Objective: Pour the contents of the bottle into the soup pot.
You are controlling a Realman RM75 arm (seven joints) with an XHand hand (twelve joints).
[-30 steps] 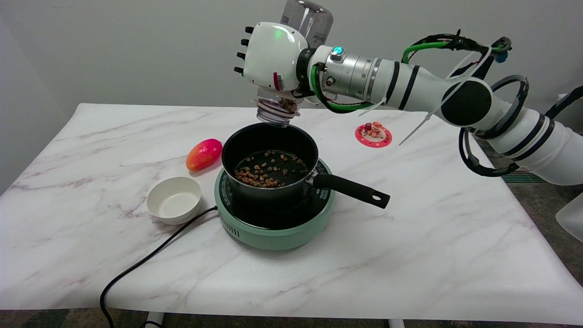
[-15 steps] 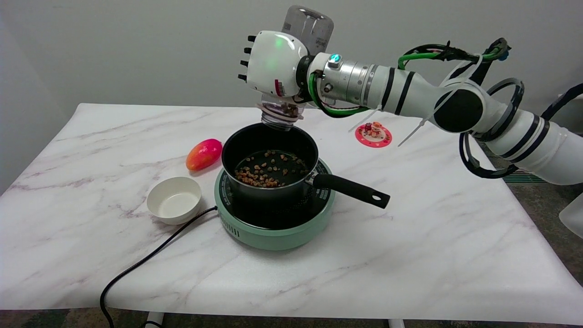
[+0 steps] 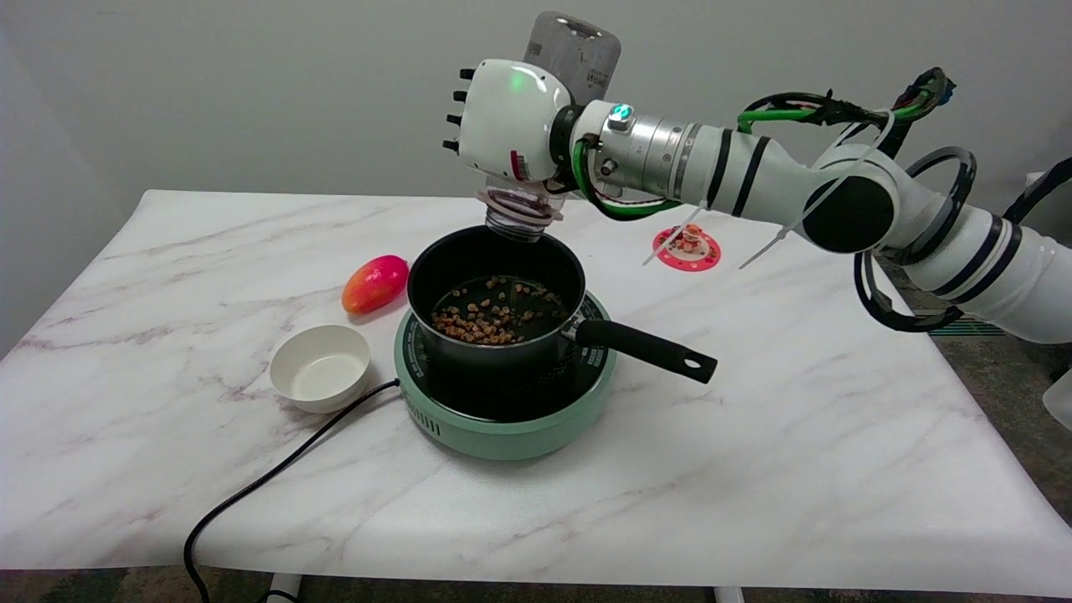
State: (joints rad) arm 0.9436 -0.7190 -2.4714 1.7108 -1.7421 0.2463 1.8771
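My right hand [image 3: 508, 119] grips a clear plastic bottle [image 3: 574, 52] held upside down, nearly vertical, its base sticking up behind the hand. The bottle's open threaded mouth [image 3: 517, 216] points down just above the far rim of the black soup pot [image 3: 494, 289]. Small brown pellets [image 3: 486, 314] lie scattered over the pot's bottom. The pot stands on a round mint-green hotplate [image 3: 502, 423], its black handle [image 3: 649, 350] pointing to the right. The hand's palm side and most of the bottle's body are hidden behind the white back of the hand.
A white bowl [image 3: 321, 367] stands left of the hotplate, with a red-orange mango-like fruit [image 3: 374, 283] behind it. A black cable [image 3: 268, 481] runs from the hotplate off the front edge. A small pink disc with a figure [image 3: 687, 245] lies at the back right.
The hand and bottle have shifted slightly right and down, and the bottle has turned more upright over the pot. The brown pellets seen in the bottle's neck earlier no longer show there.
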